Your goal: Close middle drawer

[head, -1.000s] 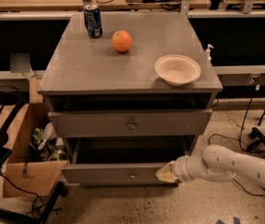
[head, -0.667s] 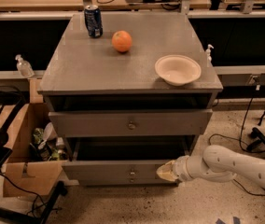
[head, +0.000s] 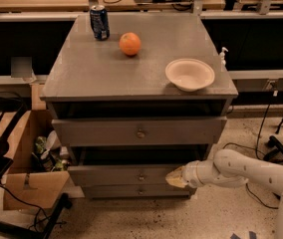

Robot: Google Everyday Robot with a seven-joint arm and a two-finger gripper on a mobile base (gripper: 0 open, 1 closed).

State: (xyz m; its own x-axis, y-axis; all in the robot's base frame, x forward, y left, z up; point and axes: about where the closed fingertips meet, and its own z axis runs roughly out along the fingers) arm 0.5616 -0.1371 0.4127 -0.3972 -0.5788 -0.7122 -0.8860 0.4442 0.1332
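The middle drawer (head: pixel 114 176) is the second grey front of the cabinet, with a small round knob (head: pixel 141 176). It stands out a little from the cabinet, with a dark gap above it. My gripper (head: pixel 174 179), tan-tipped on a white arm (head: pixel 246 169) coming from the right, touches the right part of that drawer's front. The upper drawer (head: pixel 96 132) also stands out slightly. The lowest drawer (head: pixel 114 190) shows as a thin strip just below.
On the cabinet top (head: pixel 106 73) stand a blue can (head: pixel 99 22), an orange (head: pixel 130 44) and a white bowl (head: pixel 190 74). An open cardboard box (head: pixel 29 183) with clutter sits on the floor at the left. Cables and a stand foot (head: pixel 281 148) lie at the right.
The middle drawer has slid back into the cabinet, uncovering the lowest drawer's front. My gripper has moved inward with it, staying on the drawer's right front.
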